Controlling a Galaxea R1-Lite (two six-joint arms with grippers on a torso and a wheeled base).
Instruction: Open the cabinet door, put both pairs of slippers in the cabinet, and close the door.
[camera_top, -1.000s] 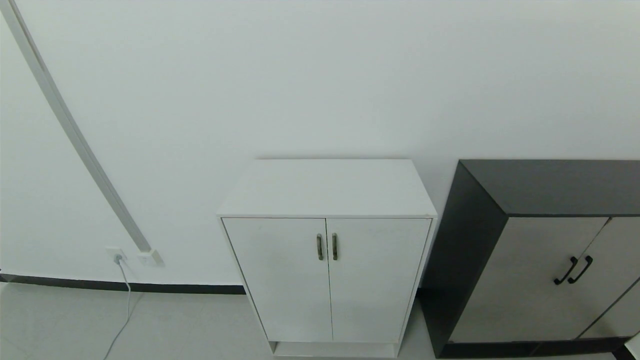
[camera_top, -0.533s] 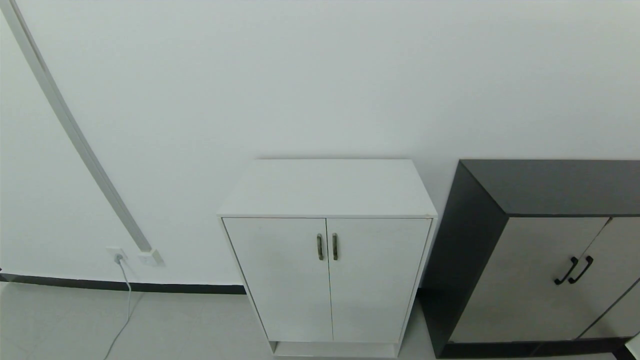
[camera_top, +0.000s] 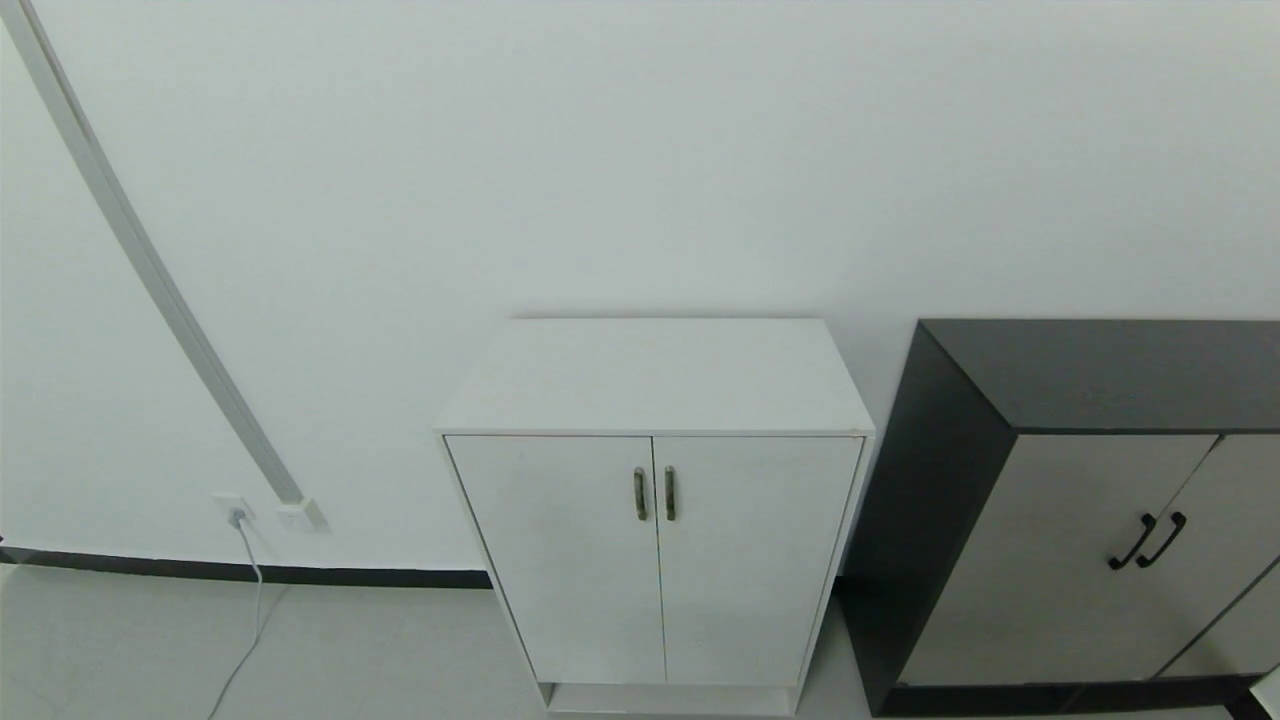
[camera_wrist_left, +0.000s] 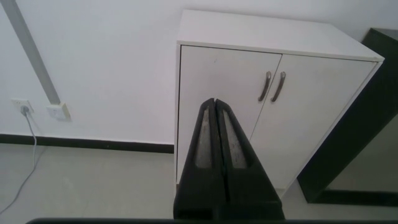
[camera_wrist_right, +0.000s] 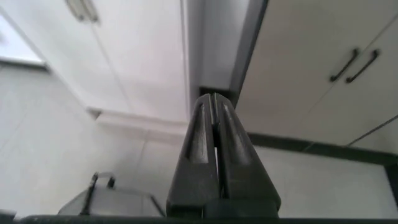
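Cabinets, two: one white cabinet and one black cabinet.
White cabinet: two doors and two grey handles, one per door.
Black cabinet: two black handles. At least two pale door panels; the full number cannot be told where the view cuts them off.
Wall fittings: two wall plates, one cable and one slanted conduit.
Hands, two: one left hand and one right hand.

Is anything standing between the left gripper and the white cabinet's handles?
Nothing visible does. The left gripper, shut, points toward the cabinet, and only open air lies before its handles. The doors are closed.
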